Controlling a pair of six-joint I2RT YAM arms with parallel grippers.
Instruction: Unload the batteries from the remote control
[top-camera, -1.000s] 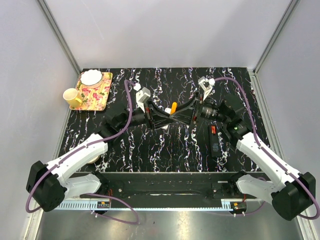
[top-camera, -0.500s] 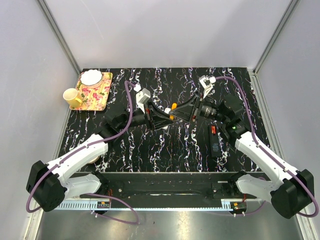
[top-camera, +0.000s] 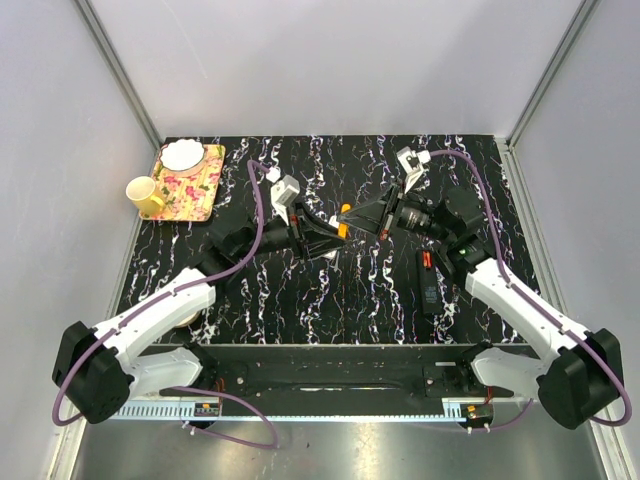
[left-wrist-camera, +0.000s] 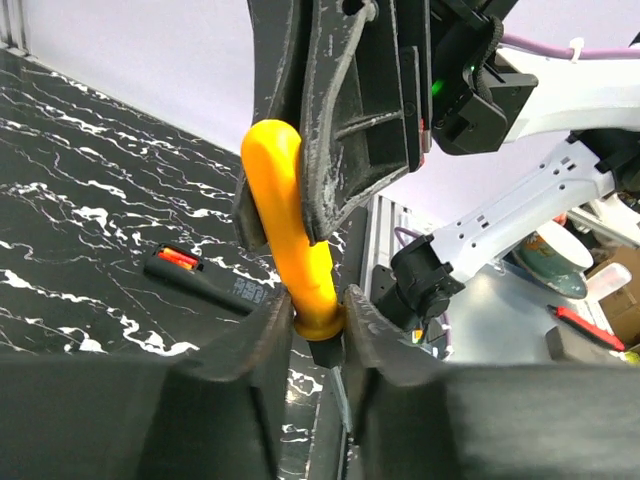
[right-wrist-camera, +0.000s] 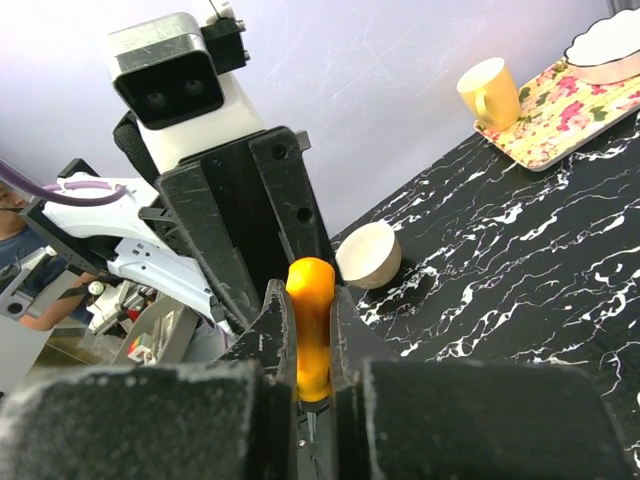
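Right hand has just snapped shut on the orange screwdriver. A second ago its jaws were spread wide around the thing, and now both fingers are pinched tight against the upper part. Left hand hasn't let go either. Its jaws are narrow and clamped on the handle's lower end, so both hands have the same little cylinder, nose to nose, held up over the middle of the tabletop. The screwdriver also looks more tilted than it did a moment ago, leaning toward the left hand. To me this reads as a handover mid-way: the right has taken hold, so the left should be free to open up next, though if they pull apart before one releases it could pop out. Further out, the black remote lies on the tabletop well to the right, under the right arm. There's a red battery still sitting in its open compartment, so the job isn't finished: at least one to go. I can't tell from here if there's another hiding in there.
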